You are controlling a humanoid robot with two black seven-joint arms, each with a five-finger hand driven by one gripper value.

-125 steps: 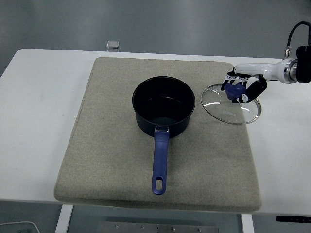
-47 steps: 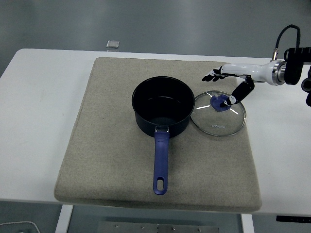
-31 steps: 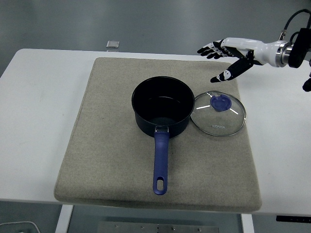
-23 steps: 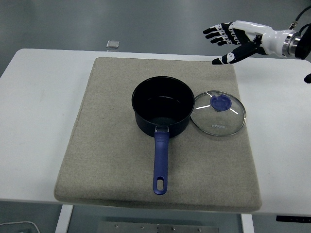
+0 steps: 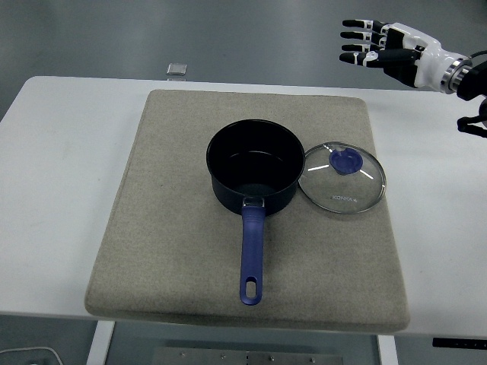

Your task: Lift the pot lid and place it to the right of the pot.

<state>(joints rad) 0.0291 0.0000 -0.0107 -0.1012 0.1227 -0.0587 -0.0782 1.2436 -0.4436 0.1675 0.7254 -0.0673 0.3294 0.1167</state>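
A dark blue pot [image 5: 256, 175] with a long blue handle [image 5: 251, 258] stands open in the middle of the grey mat [image 5: 167, 251]. The glass lid [image 5: 342, 179] with a blue knob [image 5: 347, 161] lies flat on the mat, right of the pot, its rim touching the pot's side. My right hand [image 5: 370, 46] is raised high at the upper right, well above and behind the lid, fingers spread and empty. The left arm is out of view.
The mat lies on a white table [image 5: 53, 190]. A small grey square object [image 5: 176, 70] sits at the table's far edge, behind the mat.
My right hand set the lid down beside the pot, let go of the knob, opened, and rose up and back to the upper right. The lid has lain still since.
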